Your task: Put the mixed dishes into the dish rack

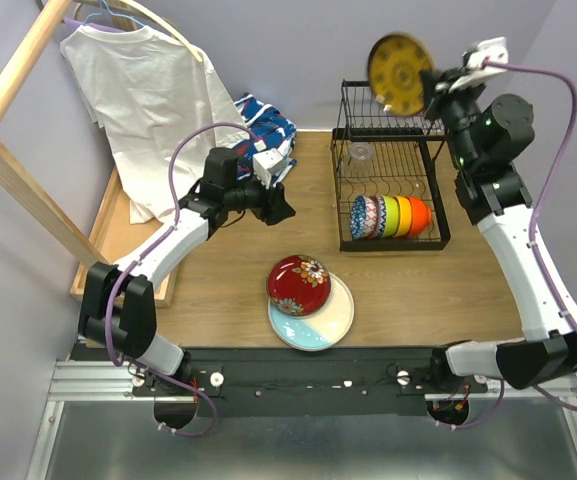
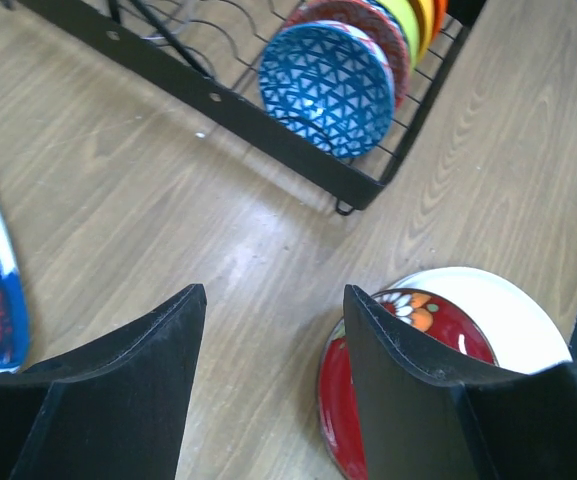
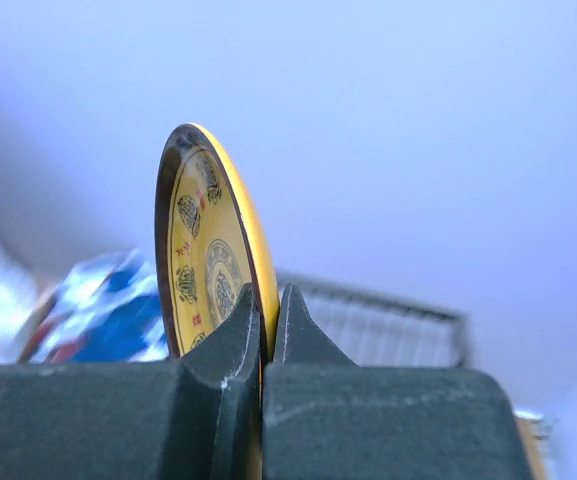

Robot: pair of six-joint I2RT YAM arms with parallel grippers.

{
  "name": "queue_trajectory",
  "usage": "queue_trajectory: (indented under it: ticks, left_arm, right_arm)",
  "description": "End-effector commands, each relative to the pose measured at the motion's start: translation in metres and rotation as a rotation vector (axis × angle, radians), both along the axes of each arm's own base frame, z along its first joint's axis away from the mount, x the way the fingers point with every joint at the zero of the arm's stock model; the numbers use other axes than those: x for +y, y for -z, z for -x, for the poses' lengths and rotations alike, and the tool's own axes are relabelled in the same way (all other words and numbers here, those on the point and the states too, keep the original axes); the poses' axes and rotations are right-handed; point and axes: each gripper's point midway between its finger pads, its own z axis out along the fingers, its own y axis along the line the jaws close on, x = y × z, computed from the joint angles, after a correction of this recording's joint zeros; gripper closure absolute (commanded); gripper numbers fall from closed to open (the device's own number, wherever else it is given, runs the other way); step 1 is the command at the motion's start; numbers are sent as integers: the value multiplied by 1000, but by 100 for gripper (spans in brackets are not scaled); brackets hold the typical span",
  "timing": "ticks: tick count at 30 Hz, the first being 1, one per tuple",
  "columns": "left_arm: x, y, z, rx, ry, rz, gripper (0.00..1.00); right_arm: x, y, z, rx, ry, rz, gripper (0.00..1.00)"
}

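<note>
The black wire dish rack stands just right of centre on the light wooden table. A row of small coloured bowls stands on edge in its base tray, toward the front, and the clear glass cup is behind them. The round yellow-brown plate is above the rack's rear edge (pinched in the right gripper). Left of the rack and nearer, the red floral plate lies on the pale blue-and-cream plate.

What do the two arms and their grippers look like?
Both the left arm and right arm have white links joined by black motor housings, and a purple cable runs along each. The left gripper and right gripper carry matte black, wedge-shaped fingers. A green light glows on the right arm.
</note>
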Motion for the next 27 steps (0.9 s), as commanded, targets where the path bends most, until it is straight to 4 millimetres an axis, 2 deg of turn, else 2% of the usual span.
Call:
queue_trajectory:
  ticks: [1,2,3,4,5,7,8,9,12,15,19,27]
  left_arm:
    - [-13,12,9,9,42,-22,34]
    - [-15,12,10,6,48,-23,34]
    - [-16,13,11,8,50,-24,34]
    - [-15,14,11,10,49,-26,34]
    - [-17,15,13,11,53,-28,34]
    - [-17,19,14,17,54,-32,34]
    - [-17,19,15,18,54,-31,35]
    - [-16,23,17,26,54,-35,35]
    - [-15,28,20,34,57,-37,35]
    - [-15,32,22,48,58,-35,35]
    - [-17,34,21,58,60,-25,35]
    - [-18,40,21,81,57,-25,36]
  right_arm:
    - [-73,-15,-57,-77,466,-102,99]
    - [-78,-8,-66,-44,495,-77,100]
    - [-92,-2,-74,-19,536,-62,100]
    - [-99,-19,-76,-37,549,-72,100]
    - [-101,6,-94,38,561,-32,99]
    - [-118,14,-107,80,608,2,100]
    - [-124,8,-108,91,624,4,99]
    - [-133,21,-120,120,636,18,100]
    - [-149,24,-129,128,656,20,100]
    - [-158,26,-134,135,674,54,100]
    - [-163,43,-147,180,675,145,99]
    - [-168,66,-156,242,684,236,100]
